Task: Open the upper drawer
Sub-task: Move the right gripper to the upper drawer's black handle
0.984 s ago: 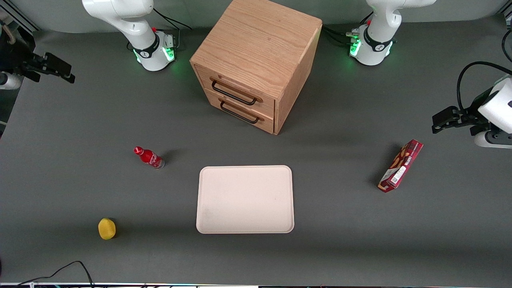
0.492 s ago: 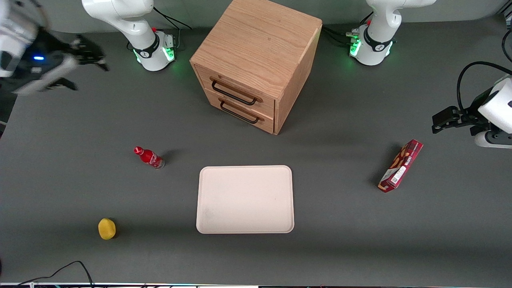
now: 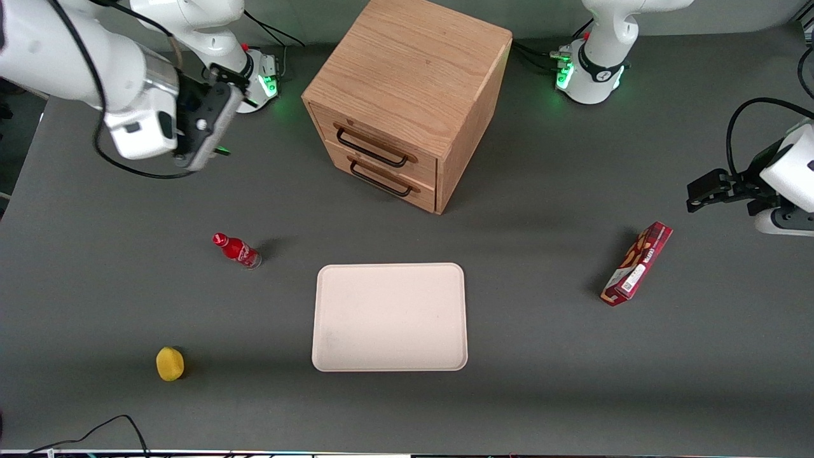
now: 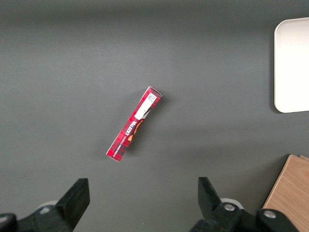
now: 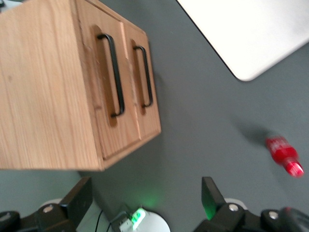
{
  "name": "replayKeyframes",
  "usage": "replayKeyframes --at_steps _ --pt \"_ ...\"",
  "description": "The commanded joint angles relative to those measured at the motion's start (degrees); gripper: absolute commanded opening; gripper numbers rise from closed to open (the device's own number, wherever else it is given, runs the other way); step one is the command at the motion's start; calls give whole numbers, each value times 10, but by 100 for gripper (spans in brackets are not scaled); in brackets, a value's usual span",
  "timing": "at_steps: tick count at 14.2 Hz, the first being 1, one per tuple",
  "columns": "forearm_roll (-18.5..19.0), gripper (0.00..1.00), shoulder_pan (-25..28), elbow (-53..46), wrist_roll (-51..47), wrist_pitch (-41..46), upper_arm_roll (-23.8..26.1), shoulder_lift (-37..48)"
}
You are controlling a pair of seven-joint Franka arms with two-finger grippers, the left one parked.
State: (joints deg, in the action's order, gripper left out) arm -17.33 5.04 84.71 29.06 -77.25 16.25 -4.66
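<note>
Grey tabletop [image 3: 540, 267] under gripper [image 3: 210, 121]; upper drawer [image 3: 372, 143] shut.

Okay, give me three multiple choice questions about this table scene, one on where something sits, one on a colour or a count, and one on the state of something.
1. Where is the red bottle?
A. on the tray
B. on the table, beside the tray
C. in a drawer

2. How many black handles show on the cabinet front?
A. one
B. two
C. three

3. What state is the upper drawer in?
A. shut
B. pulled halfway out
C. removed

Answers: 1 B, it stands on bare table. 2 B, one per drawer. 3 A, its front sits flush, with the open gripper apart from it, toward the working arm's end.
</note>
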Motion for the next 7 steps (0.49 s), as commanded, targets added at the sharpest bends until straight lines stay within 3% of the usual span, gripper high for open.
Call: replayKeyframes --at_steps 1,7 --pt "-33 100 -5 56 9 -59 30 1" --pt "-37 100 -4 171 -32 -198 77 -5"
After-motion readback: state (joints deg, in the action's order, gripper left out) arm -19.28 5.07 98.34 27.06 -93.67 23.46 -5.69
